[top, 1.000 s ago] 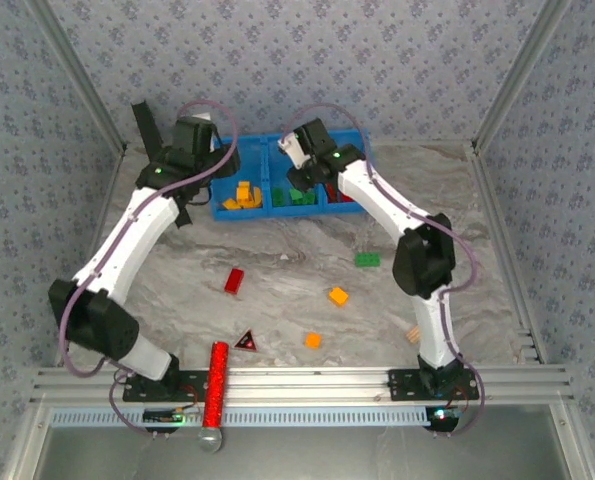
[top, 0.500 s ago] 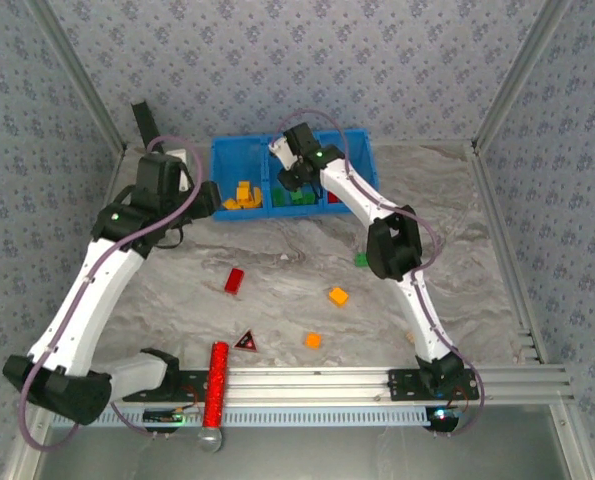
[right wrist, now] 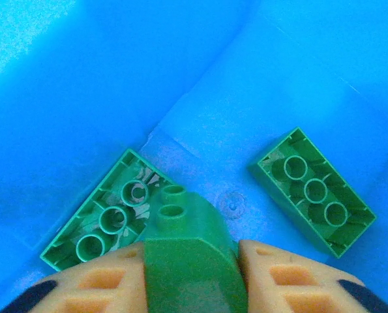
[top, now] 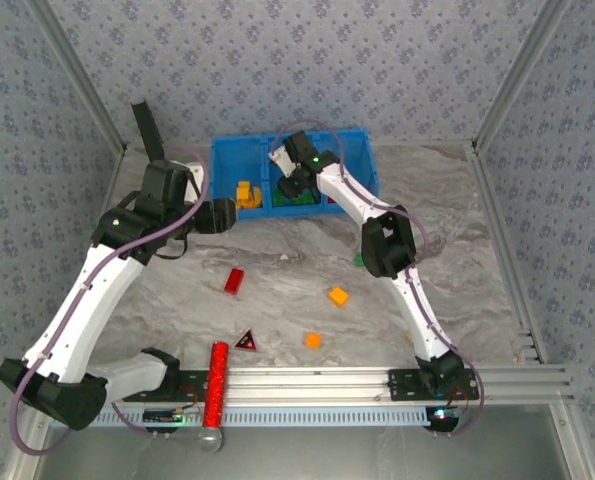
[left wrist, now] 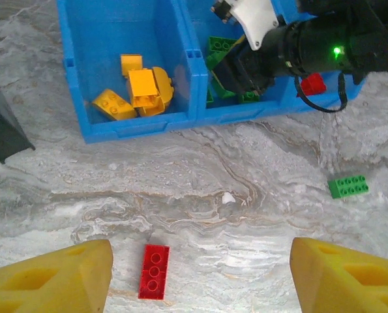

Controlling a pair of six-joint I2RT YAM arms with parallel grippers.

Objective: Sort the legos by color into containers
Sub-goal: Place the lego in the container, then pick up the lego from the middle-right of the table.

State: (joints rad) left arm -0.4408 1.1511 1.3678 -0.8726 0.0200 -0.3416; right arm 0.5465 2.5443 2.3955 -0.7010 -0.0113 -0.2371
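Top view: right gripper (top: 295,188) sits in the middle bay of the tray (top: 232,160), upper centre, where greens collect. Left gripper (top: 222,215) is off the tray's lower-left corner. Loose on the bench (top: 277,250): red brick (top: 235,281), orange bricks (top: 338,296), loose green brick (top: 361,260) half under the right arm (top: 385,245).

Left wrist: fingers spread, nothing between them; the red brick lies low in frame, probably the next pick. Yellows (left wrist: 135,91) in the left bay.

Right wrist: clenched on a rounded green brick (right wrist: 190,261), above two greens (right wrist: 102,222) on the bay floor. The drop looks unobstructed.
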